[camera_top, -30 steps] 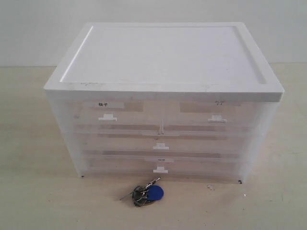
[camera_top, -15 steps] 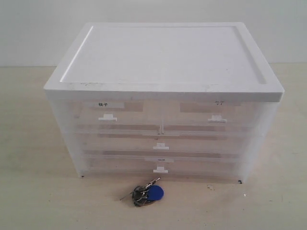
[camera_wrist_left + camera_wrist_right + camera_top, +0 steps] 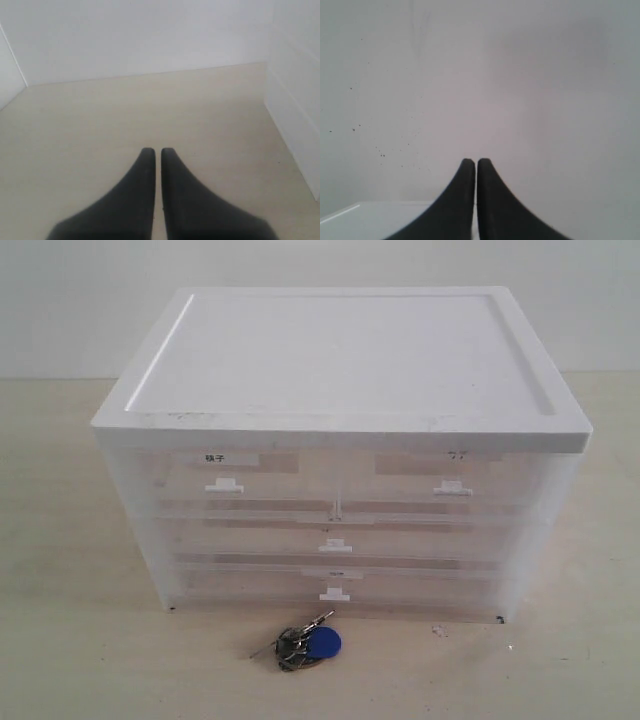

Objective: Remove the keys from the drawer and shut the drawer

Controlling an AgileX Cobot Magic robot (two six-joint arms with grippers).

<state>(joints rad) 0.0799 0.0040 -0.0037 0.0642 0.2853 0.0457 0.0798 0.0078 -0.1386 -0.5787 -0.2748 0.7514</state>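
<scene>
Squarely on pale table (image 3: 80, 660), white cabinet (image 3: 340, 360) with every drawer pushed in, keys (image 3: 292, 644) with blue fob (image 3: 325, 643) lying outside on table just before bottom drawer (image 3: 335, 585), left gripper (image 3: 157, 152) and right gripper (image 3: 476, 162) both clenched, empty.

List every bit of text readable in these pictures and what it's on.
Top-left drawer label: two characters, the second looks like "子"; the first is too blurred.
Top-right drawer label: too blurred to read.
Bottom drawer label: too small to read.
Keys: no text seen on the fob.
Wrist views: none.
</scene>
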